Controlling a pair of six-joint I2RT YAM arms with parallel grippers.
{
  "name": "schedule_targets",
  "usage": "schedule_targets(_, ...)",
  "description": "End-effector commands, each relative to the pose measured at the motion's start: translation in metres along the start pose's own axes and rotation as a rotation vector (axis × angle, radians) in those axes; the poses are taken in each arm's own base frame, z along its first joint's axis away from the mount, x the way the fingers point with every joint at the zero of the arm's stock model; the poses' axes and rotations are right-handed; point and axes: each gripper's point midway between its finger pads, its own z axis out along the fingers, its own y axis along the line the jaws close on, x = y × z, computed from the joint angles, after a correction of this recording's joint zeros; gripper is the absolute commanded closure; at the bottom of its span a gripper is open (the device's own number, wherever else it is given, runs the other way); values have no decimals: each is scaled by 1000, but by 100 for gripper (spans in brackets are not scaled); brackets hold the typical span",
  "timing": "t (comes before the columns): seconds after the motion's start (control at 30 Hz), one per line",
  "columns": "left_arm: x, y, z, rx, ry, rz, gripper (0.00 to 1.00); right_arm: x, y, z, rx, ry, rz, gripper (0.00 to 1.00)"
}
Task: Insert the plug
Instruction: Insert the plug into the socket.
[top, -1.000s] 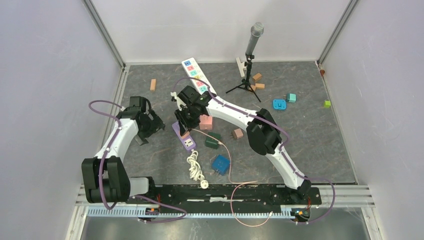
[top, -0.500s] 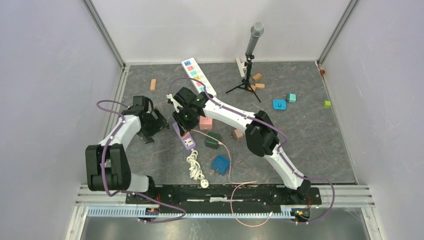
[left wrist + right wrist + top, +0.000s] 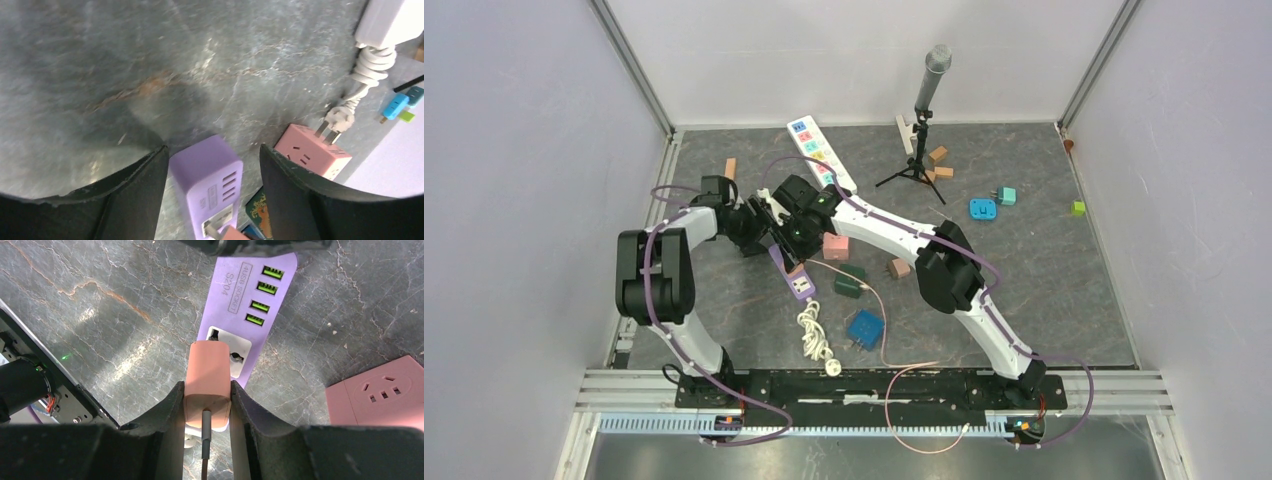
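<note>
2 tools at the purple power strip (image 3: 250, 295) on the grey surface (image 3: 150, 60), right tool (image 3: 206, 390) clamped on the pink plug (image 3: 208, 370), plug over the strip's white socket (image 3: 240, 347), seating depth unclear, left tool (image 3: 212, 150) open, fingers (image 3: 135, 190) straddling the strip's USB end, pink socket cube (image 3: 312, 152) just beside.

purple power strip (image 3: 245, 310) printed "4USB SOCKET", "S204" alongside it

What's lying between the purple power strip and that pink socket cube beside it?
Nothing: only bare table separates the purple power strip from the pink socket cube. The right wrist view shows it best.
</note>
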Motion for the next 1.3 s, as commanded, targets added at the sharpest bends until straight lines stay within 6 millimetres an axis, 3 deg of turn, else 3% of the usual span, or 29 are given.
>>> schedule_targets(0.0, 7, -32, 13, 211, 81, 64, 31, 24, -43, -2, 137, 87, 19, 100)
schedule_targets(0.23, 39, -22, 15, 203, 149, 40, 51, 12, -47, -14, 134, 42, 42, 100)
schedule_targets(0.3, 56, -24, 14, 197, 175, 55, 56, 11, -48, -17, 138, 38, 43, 100)
schedule_targets(0.67, 117, -19, 11, 156, 238, 73, 74, 26, -71, -22, 255, 97, 21, 100)
schedule_targets(0.83, 121, -14, 7, 141, 210, 48, 80, 43, -85, -26, 342, 131, -20, 100)
schedule_targets(1.0, 118, -16, 2, 141, 183, 48, 83, 51, -86, -24, 378, 135, -50, 100)
schedule_targets(1.27, 104, -16, -10, 92, 113, 92, 79, 62, -89, -11, 423, 198, -109, 100)
